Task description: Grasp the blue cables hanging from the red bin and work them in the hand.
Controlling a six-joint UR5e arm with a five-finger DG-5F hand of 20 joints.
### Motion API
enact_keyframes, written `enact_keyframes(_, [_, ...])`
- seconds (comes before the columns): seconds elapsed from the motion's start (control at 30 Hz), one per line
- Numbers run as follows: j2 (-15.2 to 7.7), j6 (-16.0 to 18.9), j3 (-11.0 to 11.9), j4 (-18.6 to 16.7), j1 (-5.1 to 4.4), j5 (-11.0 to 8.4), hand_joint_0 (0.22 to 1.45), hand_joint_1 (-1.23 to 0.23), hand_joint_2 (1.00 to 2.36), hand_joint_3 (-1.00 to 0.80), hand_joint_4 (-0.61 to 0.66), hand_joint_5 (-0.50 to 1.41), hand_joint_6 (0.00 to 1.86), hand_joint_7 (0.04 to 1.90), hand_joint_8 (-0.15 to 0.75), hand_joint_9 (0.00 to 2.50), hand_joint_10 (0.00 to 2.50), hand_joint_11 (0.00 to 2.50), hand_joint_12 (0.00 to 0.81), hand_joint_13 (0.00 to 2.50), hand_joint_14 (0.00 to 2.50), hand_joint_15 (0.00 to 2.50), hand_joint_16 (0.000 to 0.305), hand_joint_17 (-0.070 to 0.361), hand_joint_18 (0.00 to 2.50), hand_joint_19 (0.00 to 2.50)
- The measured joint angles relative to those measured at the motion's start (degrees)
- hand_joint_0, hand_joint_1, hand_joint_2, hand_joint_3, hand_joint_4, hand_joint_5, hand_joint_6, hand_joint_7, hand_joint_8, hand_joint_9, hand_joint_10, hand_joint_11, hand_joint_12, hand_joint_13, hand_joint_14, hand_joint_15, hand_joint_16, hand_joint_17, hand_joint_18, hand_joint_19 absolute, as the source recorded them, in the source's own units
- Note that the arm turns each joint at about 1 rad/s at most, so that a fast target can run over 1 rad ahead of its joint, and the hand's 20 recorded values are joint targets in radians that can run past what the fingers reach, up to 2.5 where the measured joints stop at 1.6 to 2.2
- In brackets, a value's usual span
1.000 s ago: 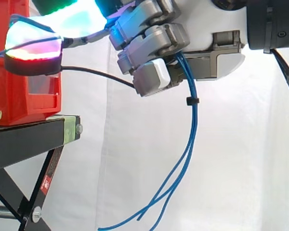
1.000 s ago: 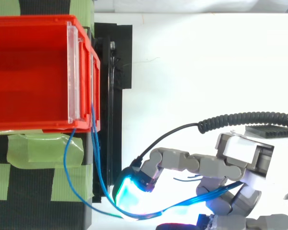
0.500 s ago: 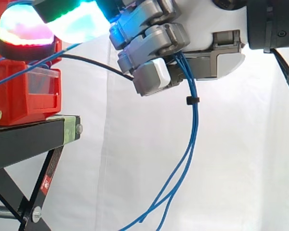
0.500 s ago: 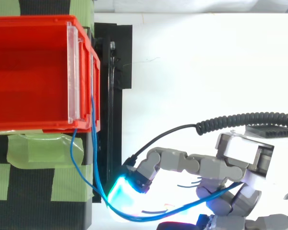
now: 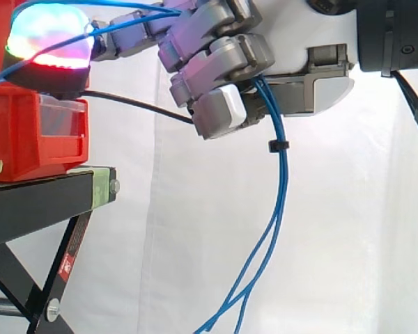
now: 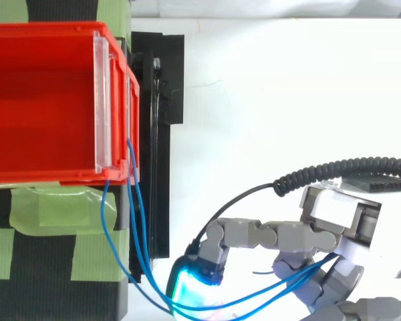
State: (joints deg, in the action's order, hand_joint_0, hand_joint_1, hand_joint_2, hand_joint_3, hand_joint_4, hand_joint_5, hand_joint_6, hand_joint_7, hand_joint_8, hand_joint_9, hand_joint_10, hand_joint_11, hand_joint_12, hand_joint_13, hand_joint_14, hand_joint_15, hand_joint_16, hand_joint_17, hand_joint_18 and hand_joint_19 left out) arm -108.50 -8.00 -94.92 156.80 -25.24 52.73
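**A:** What are the materials like here?

**B:** The red bin (image 6: 53, 27) is smooth moulded plastic, boxy, with a clear strip across its front wall. It sits on a black stand (image 5: 35, 205) of flat metal bars, patched with matt green tape (image 6: 47, 207). The blue cables (image 5: 280, 195) are thin, glossy, round strands. A small black tie (image 5: 279, 145) bundles them together.

**A:** And where are they, going from the bin?

**B:** They leave the bin's front lip and loop out over the stand's edge. From there they run away from the bin into the robot hand (image 5: 223, 62). Past the hand they hang down loose before the white curtain (image 5: 348, 229), ending lower than the bin's base.

**A:** Is the robot hand holding them?

**B:** Yes. Its grey, blocky fingers are curled tight, clamping the strands against the palm. An outstretched finger reaches back towards the bin, and strands run across its glowing pad (image 5: 49, 38). From above that pad shines cyan (image 6: 194, 284), just off the bin's front corner.

**A:** Any writing?

**B:** There is a small red sticker (image 5: 66, 264) on the stand's leg below the bin, and its print is too small to read.
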Motion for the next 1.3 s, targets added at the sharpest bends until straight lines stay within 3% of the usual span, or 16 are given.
enact_keyframes(0.57, [0.0,-0.7,0.0,-0.2,0.00,-0.36,0.83,-0.67,1.01,-0.78,0.25,0.46,0.00,1.41,0.535,1.78,2.50,2.50,0.712,2.02,2.50,1.97,0.237,0.178,2.50,0.65])
enact_keyframes(0.97, [-2.3,0.5,0.0,0.9,0.99,-5.37,0.83,-0.65,1.01,-0.78,0.25,0.45,0.00,1.40,0.535,1.78,2.50,2.50,0.712,2.02,2.50,1.97,0.237,0.178,2.50,0.65])
enact_keyframes(1.3, [-2.3,0.6,0.0,0.8,1.81,-5.65,0.83,-0.65,1.01,-0.78,0.25,0.46,0.00,1.40,0.535,1.78,2.50,2.50,0.712,2.02,2.50,1.97,0.237,0.178,2.50,0.65])
